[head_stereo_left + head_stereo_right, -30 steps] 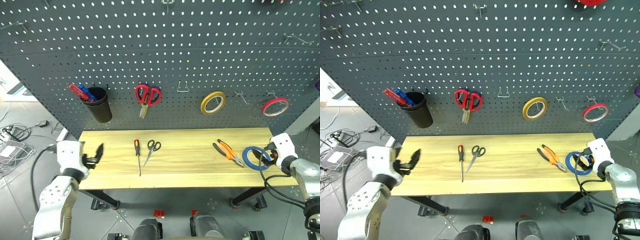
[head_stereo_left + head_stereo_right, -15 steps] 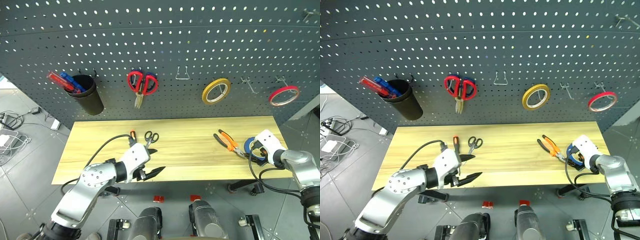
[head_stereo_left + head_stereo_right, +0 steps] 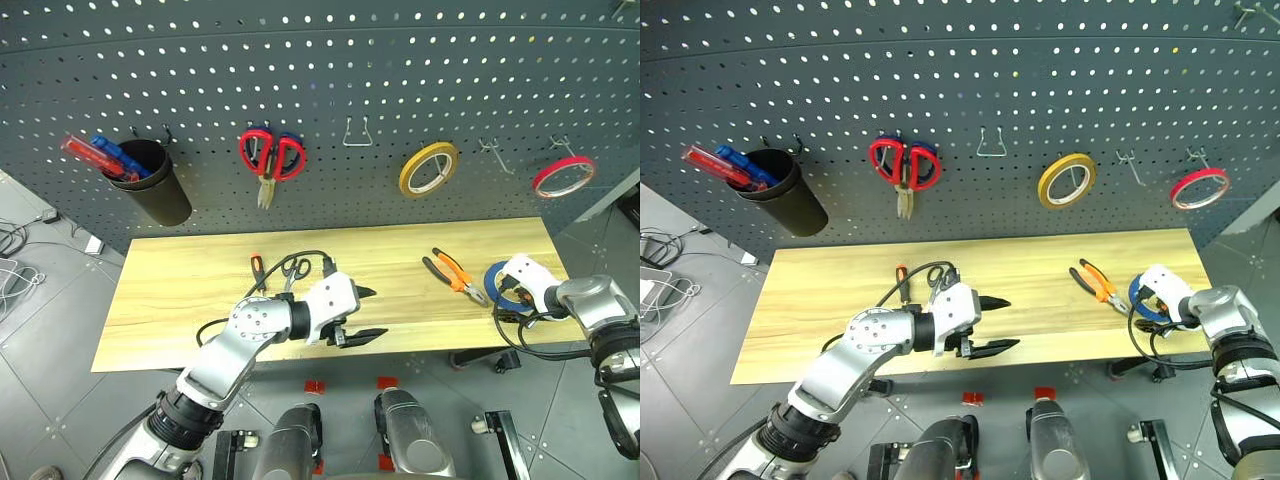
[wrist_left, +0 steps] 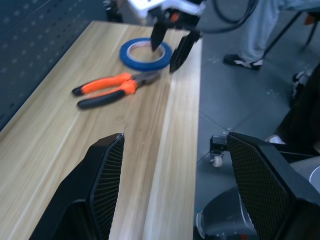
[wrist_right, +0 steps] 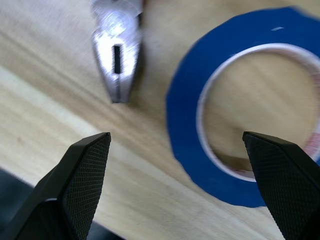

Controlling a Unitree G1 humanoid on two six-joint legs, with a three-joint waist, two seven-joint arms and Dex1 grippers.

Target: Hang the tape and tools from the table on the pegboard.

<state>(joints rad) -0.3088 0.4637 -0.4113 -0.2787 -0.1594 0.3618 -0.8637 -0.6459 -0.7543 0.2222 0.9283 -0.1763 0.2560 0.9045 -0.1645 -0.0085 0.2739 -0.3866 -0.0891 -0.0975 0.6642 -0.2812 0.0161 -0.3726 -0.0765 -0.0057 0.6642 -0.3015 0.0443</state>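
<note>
The blue tape (image 3: 506, 287) lies flat on the table (image 3: 180, 300), at the right edge of the frame, just beside the nose of the pliers (image 3: 452, 274). I judge it is light and stiff, with a smooth side that may slip, so I want one finger inside the white core and one outside the ring wall. It is a wide blue ring with a white inside. My right gripper (image 5: 180, 150) hangs over it with jaws wide open, holding nothing. My left gripper (image 3: 362, 313) is open too, empty, at lower centre over the front edge of the table.
</note>
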